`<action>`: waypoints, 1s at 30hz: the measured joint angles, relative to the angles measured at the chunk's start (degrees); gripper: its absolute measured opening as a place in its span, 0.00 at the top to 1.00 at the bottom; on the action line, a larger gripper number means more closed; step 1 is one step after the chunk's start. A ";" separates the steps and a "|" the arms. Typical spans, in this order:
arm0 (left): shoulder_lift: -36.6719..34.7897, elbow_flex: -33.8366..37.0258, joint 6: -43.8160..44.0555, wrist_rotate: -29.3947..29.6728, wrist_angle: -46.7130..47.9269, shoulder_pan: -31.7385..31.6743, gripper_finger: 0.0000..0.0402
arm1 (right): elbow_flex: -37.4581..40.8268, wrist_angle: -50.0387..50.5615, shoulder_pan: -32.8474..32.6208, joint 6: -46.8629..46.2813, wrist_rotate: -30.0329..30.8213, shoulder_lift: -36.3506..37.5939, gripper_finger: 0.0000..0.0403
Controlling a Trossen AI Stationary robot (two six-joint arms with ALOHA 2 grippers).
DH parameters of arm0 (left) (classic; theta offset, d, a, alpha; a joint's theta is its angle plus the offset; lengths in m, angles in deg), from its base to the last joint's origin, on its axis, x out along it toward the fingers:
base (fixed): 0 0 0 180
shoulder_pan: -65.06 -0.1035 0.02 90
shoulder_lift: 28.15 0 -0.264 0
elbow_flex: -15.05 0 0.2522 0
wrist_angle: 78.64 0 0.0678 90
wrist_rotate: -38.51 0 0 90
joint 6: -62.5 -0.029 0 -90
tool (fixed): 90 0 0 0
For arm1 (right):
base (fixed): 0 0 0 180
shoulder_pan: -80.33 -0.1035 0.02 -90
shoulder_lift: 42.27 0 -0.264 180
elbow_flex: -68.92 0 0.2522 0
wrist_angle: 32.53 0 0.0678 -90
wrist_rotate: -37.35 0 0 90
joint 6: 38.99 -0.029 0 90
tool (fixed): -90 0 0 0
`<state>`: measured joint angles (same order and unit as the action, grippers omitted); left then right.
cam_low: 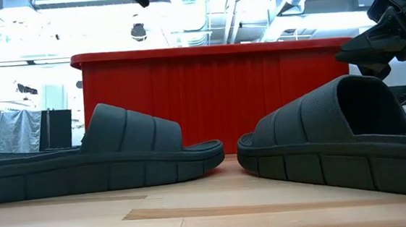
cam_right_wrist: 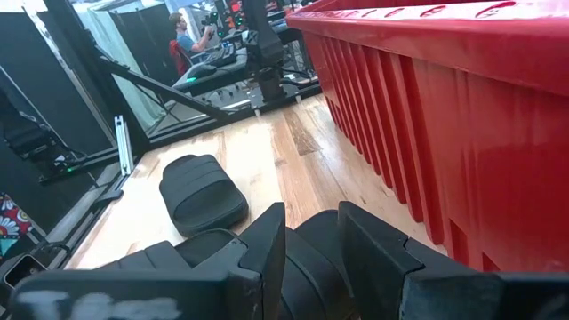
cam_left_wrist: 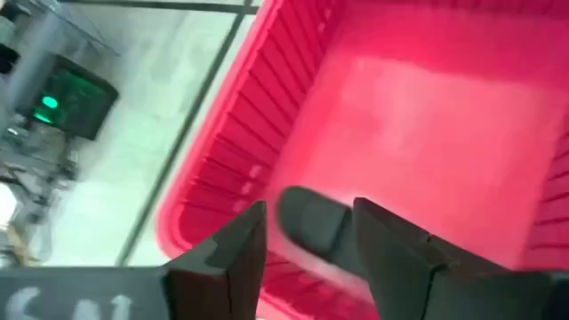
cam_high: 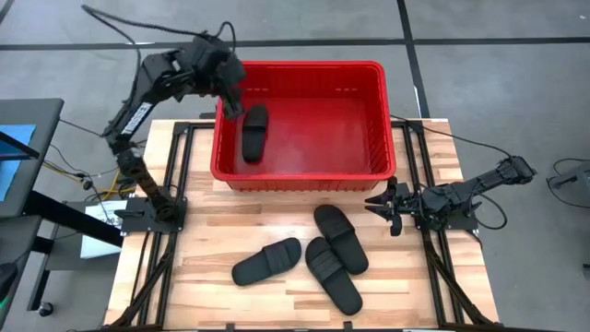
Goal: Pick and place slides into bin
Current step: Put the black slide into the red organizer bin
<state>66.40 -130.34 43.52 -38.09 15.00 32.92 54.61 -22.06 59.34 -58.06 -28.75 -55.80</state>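
Red slotted bin point(cam_high: 383, 120) sat at the far side of the wooden desk point(cam_high: 203, 240). One black slide point(cam_high: 254, 132) lay inside the bin, at its left end, roughly lengthwise front to back, sole down on the bin floor.

Left claw point(cam_high: 230, 100) hovered above the bin's left end, just over that slide. Left wrist view showed its fingers point(cam_left_wrist: 233, 258) parted with a gap between them, nothing gripped; the slide point(cam_left_wrist: 311, 218) lay below, apart from the fingers, on the bin point(cam_left_wrist: 222, 169) floor.

Three more slides lay on the desk in front of the bin: one point(cam_high: 266, 261) to the left, angled; one point(cam_high: 341, 238) near the bin's front wall; one point(cam_high: 333, 274) beside it, nearer the desk's front edge, the last two touching or overlapping. The low view showed two of them point(cam_low: 91, 162) point(cam_low: 343, 142) straps up, with the bin point(cam_low: 216, 98) behind.

Right claw point(cam_high: 385, 207) waited low at the desk's right side, just in front of the bin's right front corner. Right wrist view: fingers point(cam_right_wrist: 267, 244) partly apart, empty, a slide point(cam_right_wrist: 203, 193) on the desk ahead and the bin wall point(cam_right_wrist: 444, 116) alongside. A person sat far off in the room behind.
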 joint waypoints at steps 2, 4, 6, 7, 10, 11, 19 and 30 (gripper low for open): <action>-1.87 0.65 2.66 -1.36 -0.29 0.90 0.61 | 0.00 0.02 0.00 0.02 -0.02 0.00 0.76; -3.24 0.61 5.27 -3.92 0.71 1.74 0.61 | 0.00 0.00 0.00 0.02 -0.01 0.01 0.76; -4.04 0.61 7.54 -6.99 1.56 2.44 0.61 | 0.00 0.01 0.00 0.01 -0.01 -0.01 0.76; -4.26 0.62 8.51 -8.59 1.83 2.93 0.61 | 0.00 0.00 0.00 0.00 0.00 0.01 0.76; -5.12 0.68 10.88 -14.16 2.85 4.67 0.61 | 0.00 0.00 0.00 0.00 -0.02 -0.01 0.76; -5.38 0.65 11.47 -16.37 3.29 5.35 0.61 | 0.00 0.00 0.00 0.00 0.00 0.01 0.76; -5.43 0.68 12.87 -36.08 5.43 11.27 0.61 | 0.00 0.00 0.00 0.00 0.00 0.00 0.76; -5.42 0.68 14.05 -36.90 7.07 22.64 0.61 | 0.00 0.00 0.00 0.00 0.00 0.01 0.76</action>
<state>60.98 -129.67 57.57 -74.99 22.08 55.57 54.61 -22.06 59.34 -58.06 -28.75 -55.79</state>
